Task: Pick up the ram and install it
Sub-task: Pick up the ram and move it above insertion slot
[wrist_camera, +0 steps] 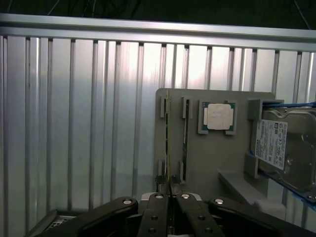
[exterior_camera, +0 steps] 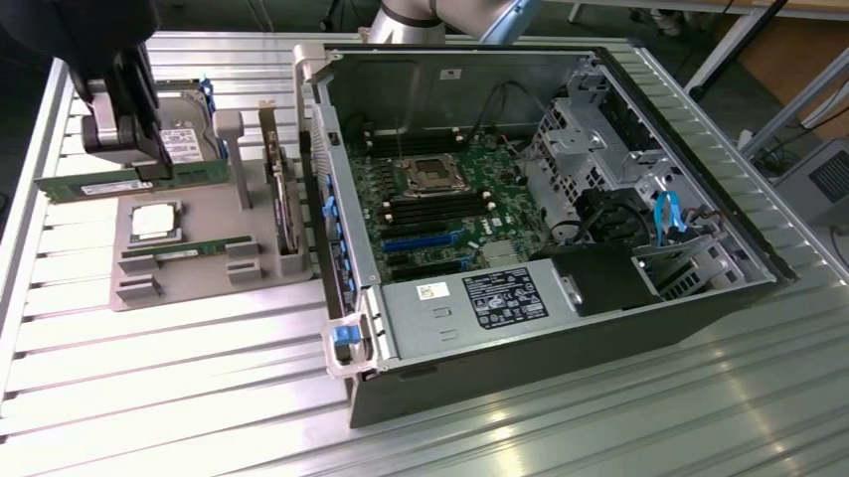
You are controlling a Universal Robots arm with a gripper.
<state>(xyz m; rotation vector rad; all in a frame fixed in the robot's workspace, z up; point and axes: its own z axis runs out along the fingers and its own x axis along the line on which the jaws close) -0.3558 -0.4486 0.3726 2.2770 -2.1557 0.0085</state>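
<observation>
Exterior view: open computer case (exterior_camera: 558, 328) lies on its side mid-tabletop (exterior_camera: 159, 397), board up so slots are reachable. Parts tray (exterior_camera: 199, 283) by tabletop edge at exterior view's left keeps hard drive (exterior_camera: 186, 139), spare memory stick (exterior_camera: 186, 248) and processor (exterior_camera: 153, 221) apart. Gripper (exterior_camera: 139, 171) hangs above tray pointing straight down (wrist near vertical). Fingers (wrist_camera: 159, 217) pinch ram (exterior_camera: 83, 186) mid-length, stick level and on edge, likely to suit a slot.
</observation>
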